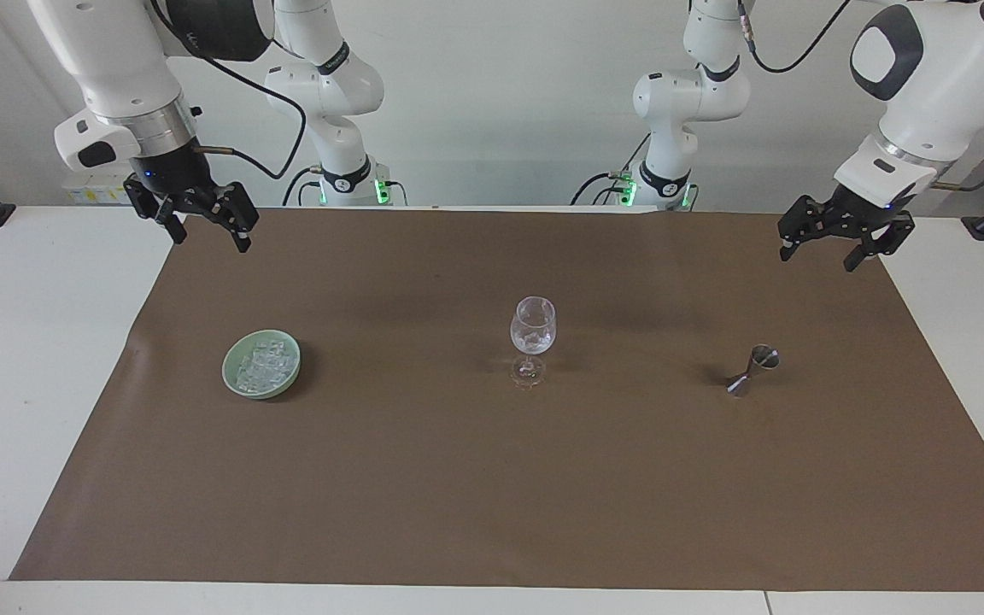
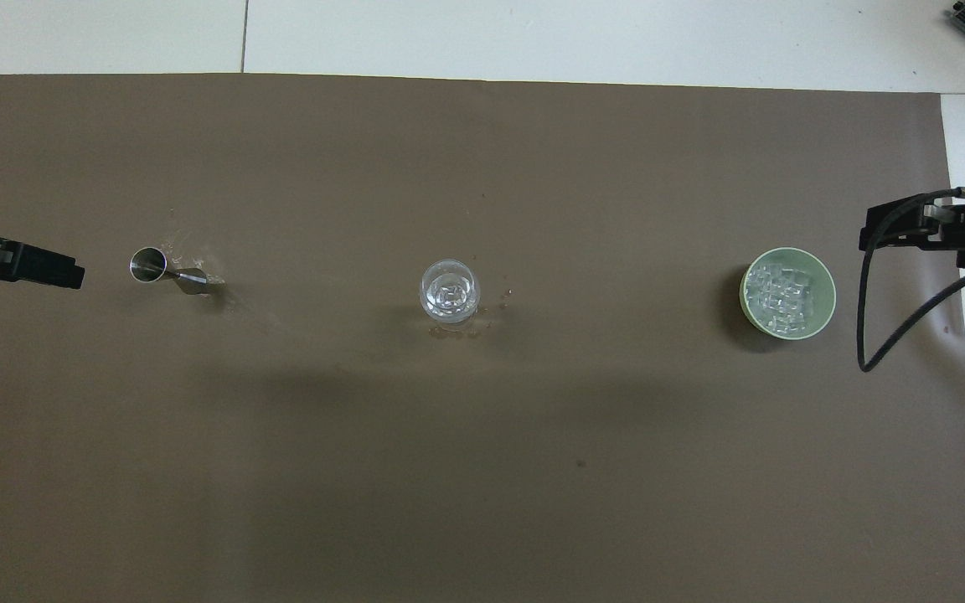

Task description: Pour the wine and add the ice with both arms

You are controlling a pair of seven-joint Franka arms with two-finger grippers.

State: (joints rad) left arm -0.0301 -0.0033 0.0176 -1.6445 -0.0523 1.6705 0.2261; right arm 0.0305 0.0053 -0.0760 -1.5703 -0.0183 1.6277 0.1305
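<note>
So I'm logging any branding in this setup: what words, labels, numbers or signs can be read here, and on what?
None can be read.
Right arm: pale lettering on its black elbow cover, too blurred to read.
Wine glass, green bowl of ice, metal measuring cup, brown mat: no text.

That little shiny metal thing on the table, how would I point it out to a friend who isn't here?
Start at the brown mat that covers the table, where three things stand in a row. At the middle is the wine glass; toward the left arm's end of the table is the metal measuring cup. It is the only metal thing, shaped like an hourglass and standing upright; the green bowl of ice sits at the right arm's end.
</note>
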